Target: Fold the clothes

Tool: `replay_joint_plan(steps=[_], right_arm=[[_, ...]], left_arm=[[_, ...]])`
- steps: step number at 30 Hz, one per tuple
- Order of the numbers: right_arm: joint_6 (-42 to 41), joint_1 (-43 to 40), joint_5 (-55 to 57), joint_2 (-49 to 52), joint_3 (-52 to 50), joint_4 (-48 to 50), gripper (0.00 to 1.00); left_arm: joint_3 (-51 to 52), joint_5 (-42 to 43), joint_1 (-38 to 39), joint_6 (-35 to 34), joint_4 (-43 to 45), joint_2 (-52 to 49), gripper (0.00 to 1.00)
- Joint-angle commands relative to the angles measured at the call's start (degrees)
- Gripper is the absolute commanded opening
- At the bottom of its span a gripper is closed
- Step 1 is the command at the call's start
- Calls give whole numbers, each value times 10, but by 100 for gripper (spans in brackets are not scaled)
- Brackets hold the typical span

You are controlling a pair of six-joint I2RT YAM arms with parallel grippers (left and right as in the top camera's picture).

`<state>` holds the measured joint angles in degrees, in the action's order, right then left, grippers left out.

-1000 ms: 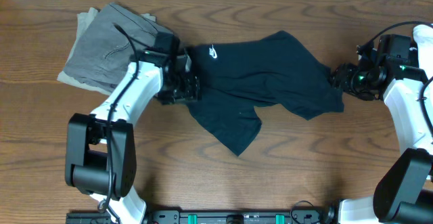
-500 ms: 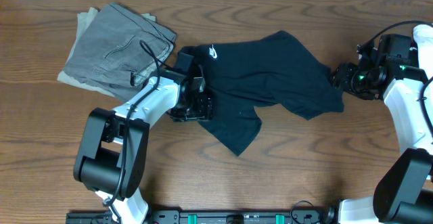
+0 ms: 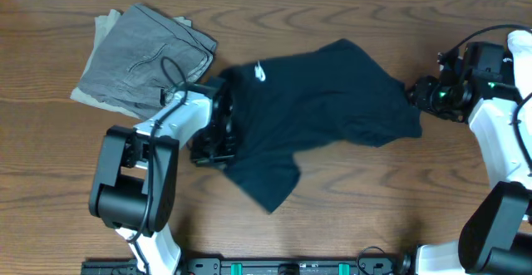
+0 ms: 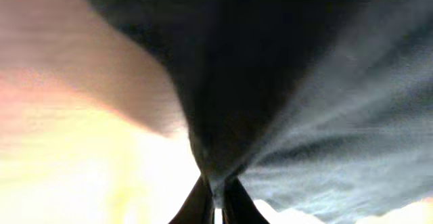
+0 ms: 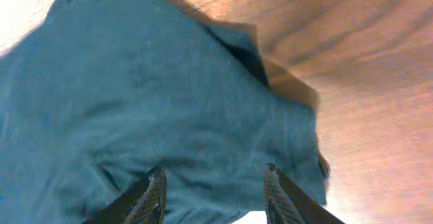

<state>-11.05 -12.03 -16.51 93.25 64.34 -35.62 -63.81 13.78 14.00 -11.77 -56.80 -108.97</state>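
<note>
**Q:** Tool state?
**A:** The left gripper (image 4: 217, 187) was pinched onto the shirt's (image 3: 332, 100) left edge. The right gripper (image 5: 213, 183) stood part open over the right end, gripping nothing.

**Q:** Location and step?
**A:** The shirt lay rumpled mid-table (image 3: 374, 217), beside the trousers (image 3: 141, 51). The step was probably spreading. The next move called for drawing the edge taut.

**Q:** Changes?
**A:** The left gripper had shifted toward the robot's side of the table, dragging the lower flap with it. The right arm was unmoved.

Folded grey trousers (image 3: 143, 55) lie on the wooden table (image 3: 357, 200).
</note>
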Motion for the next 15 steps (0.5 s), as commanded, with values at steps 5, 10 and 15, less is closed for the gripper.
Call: replay_joint_plan(steps=[5, 10, 15], right_arm=[[4, 28, 0, -2, -110, 118, 50], [3, 29, 0, -2, -165, 191, 61], [-37, 33, -31, -2, -196, 199, 54]], left_arm=[[4, -87, -73, 7, -30, 14, 6], [4, -99, -107, 7, -43, 22, 6], [4, -99, -123, 1, -40, 33, 6]])
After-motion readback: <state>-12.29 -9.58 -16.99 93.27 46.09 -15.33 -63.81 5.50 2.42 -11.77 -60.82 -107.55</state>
